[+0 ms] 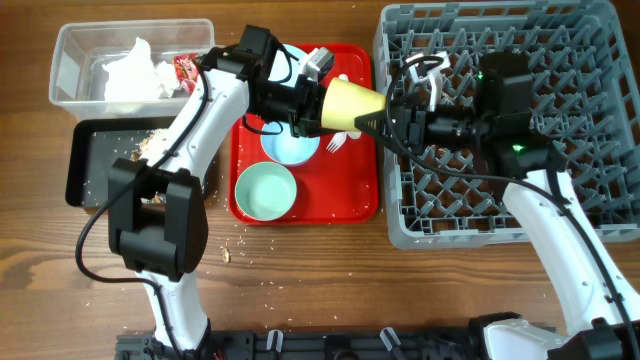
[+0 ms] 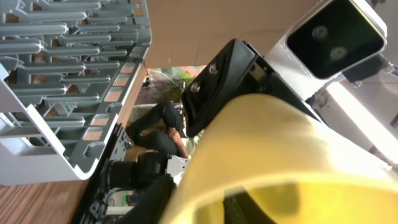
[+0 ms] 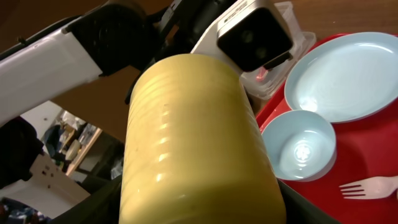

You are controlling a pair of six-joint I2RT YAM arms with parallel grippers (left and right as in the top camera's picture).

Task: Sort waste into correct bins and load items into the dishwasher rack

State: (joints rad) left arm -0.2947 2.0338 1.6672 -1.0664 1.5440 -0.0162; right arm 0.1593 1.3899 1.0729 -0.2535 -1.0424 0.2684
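The small yellow cup (image 1: 352,103) hangs on its side in the air between the red serving tray (image 1: 355,200) and the grey dishwasher rack (image 1: 600,120). My left gripper (image 1: 312,106) is opening at its rim, with one finger inside the cup (image 2: 273,155). My right gripper (image 1: 386,116) is closed round the cup's base end (image 3: 193,143). On the tray lie a mint bowl, a light blue bowl, a white fork (image 1: 335,143) and the blue plate (image 3: 345,74), partly hidden under my left arm. The clear tub (image 1: 75,55) holds the napkin (image 1: 135,75) and the red wrapper (image 1: 186,68).
The black tray (image 1: 85,170) in front of the tub holds crumbs. More crumbs (image 1: 230,250) lie on the wooden table in front of the red tray. The rack's near wall (image 2: 56,155) stands just right of the red tray.
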